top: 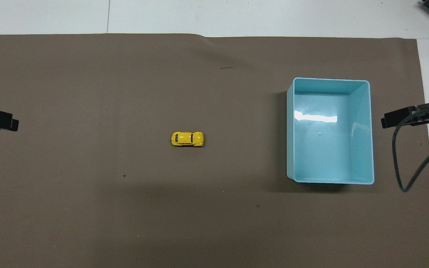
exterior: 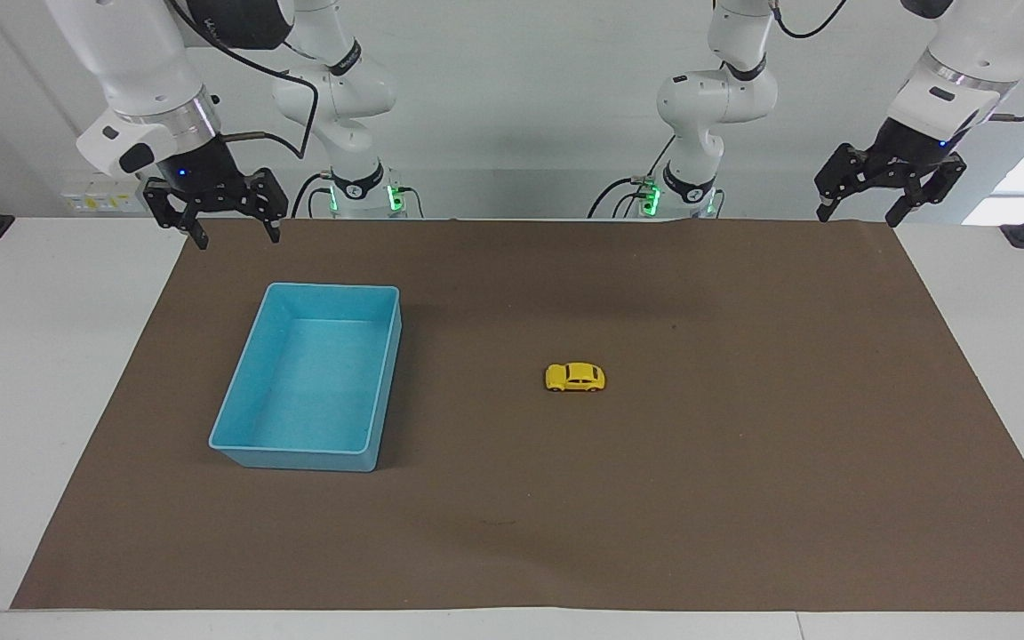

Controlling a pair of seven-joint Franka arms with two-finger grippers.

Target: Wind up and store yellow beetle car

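A matte brown rectangular mat (exterior: 743, 498) covers the white table (exterior: 41, 356). A pale grey wall (exterior: 521, 89) rises past the table's edge.

The brown mat (exterior: 743, 444) looks like matt paper or thin card, w/ a slight ripple along one edge and a few specks. The table (exterior: 32, 400) under it is smooth white laminate, low sheen. The light blue bin (top: 363, 130) is def plastic, glossy, w/ a bright glare streak on its floor at approx 12 o'clock. The yellow beetle car (exterior: 575, 377) has shiny painted bodywork, dark windows, could be metal or plastic, can't tell. Arm shells are glossy white plastic w/ metal rings; both claws matt black.
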